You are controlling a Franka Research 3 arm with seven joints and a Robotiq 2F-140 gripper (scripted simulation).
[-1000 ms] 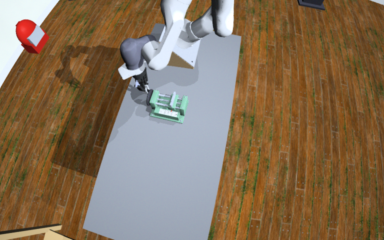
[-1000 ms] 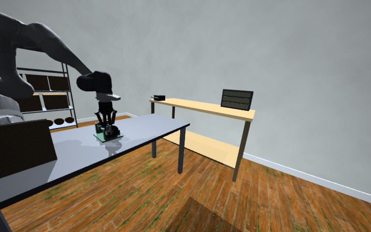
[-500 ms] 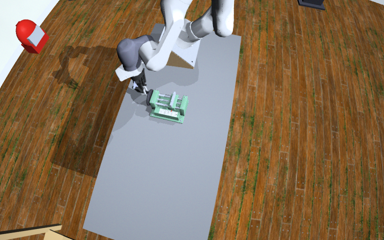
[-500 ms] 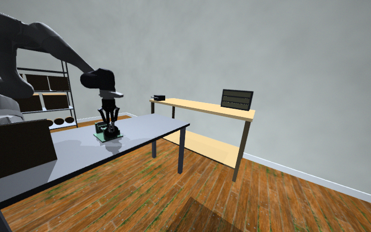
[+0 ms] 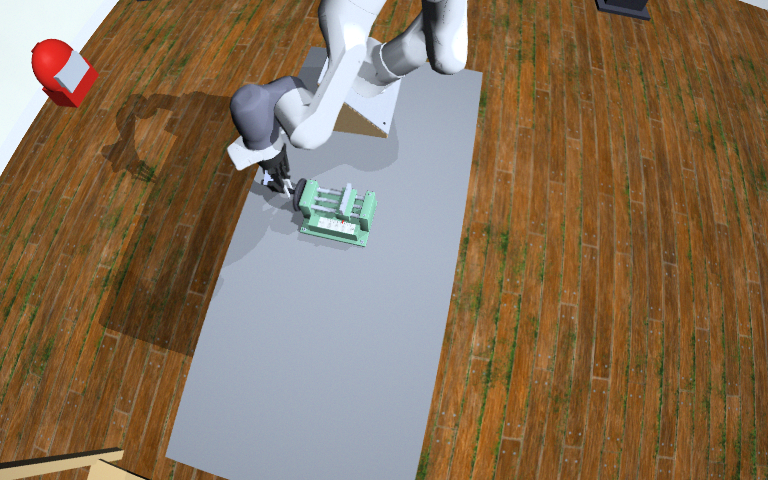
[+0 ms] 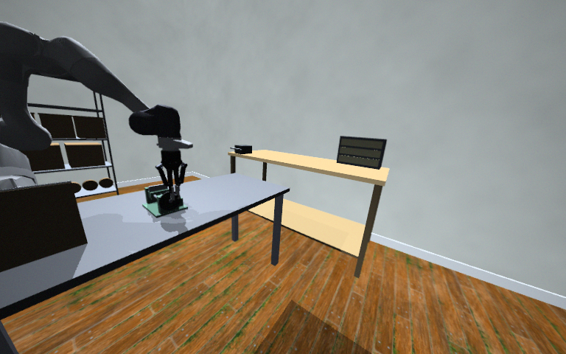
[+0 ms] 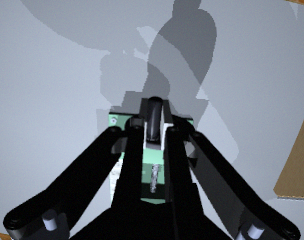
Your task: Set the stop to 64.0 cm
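The stop [image 5: 346,200] is seen partway along the rods of the green frame [image 5: 334,238] [image 6: 158,212] [image 7: 153,156], between the two end blocks, nearer the one away from the handwheel [image 5: 299,195] [image 6: 170,202]. A red mark [image 5: 342,222] is seen at the white scale [image 5: 336,226]; its numbers are too small to be read, so whether 64.0 cm is set cannot be told. The handwheel is mounted on the frame's outer end. Its dark handle [image 7: 154,117] is held between the narrowly set fingers of the gripper [image 5: 288,189] [image 6: 174,192] [image 7: 154,109]; not released, arm not free. The gripper is pointed down, at the wheel side. The frame is placed upright on the grey table [image 5: 328,327] [image 6: 250,186] [image 7: 42,100], near a brown-sided block [image 5: 361,121] [image 6: 23,228] [image 7: 297,165]. Beyond the table, a wooden bench [image 6: 312,163] and a shelf rack [image 6: 110,151] are seen. A drawer box [image 6: 361,152] is set on the bench.
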